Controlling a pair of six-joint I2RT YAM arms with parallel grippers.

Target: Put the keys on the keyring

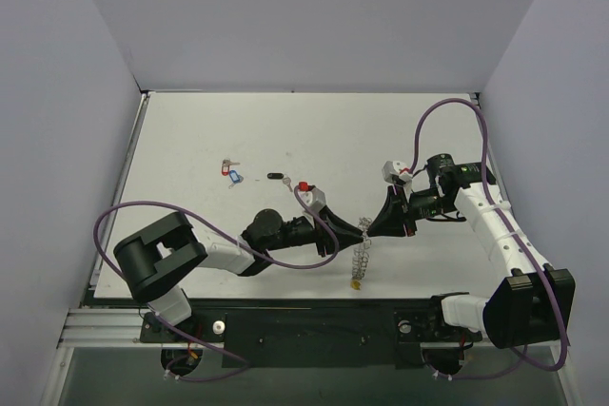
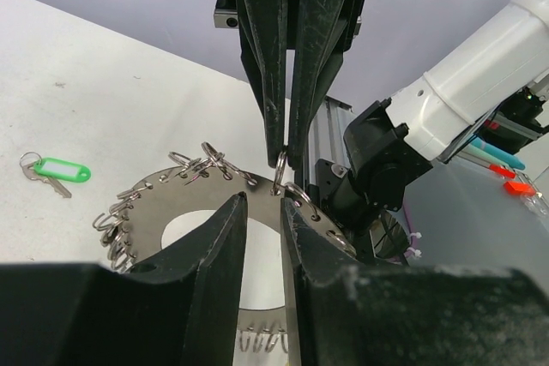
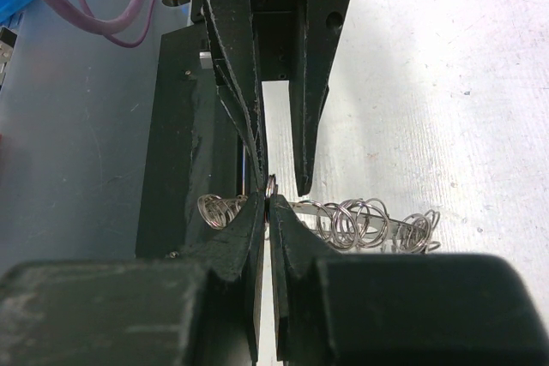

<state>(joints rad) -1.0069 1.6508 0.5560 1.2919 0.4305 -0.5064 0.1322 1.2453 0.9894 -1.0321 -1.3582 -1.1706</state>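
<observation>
The keyring [image 1: 360,256] at the table's [image 1: 238,130] near edge
Right gripper [image 3: 268,203] pinches one loop [image 3: 271,184]; left gripper [image 2: 264,203] narrowly parted; bare table beyond.

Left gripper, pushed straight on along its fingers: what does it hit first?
The keyring: its rim lies right ahead of the left gripper, almost at the tips. Just beyond, the right gripper points back at it, shut on a small loop on that rim. Depth between them is unclear.
</observation>
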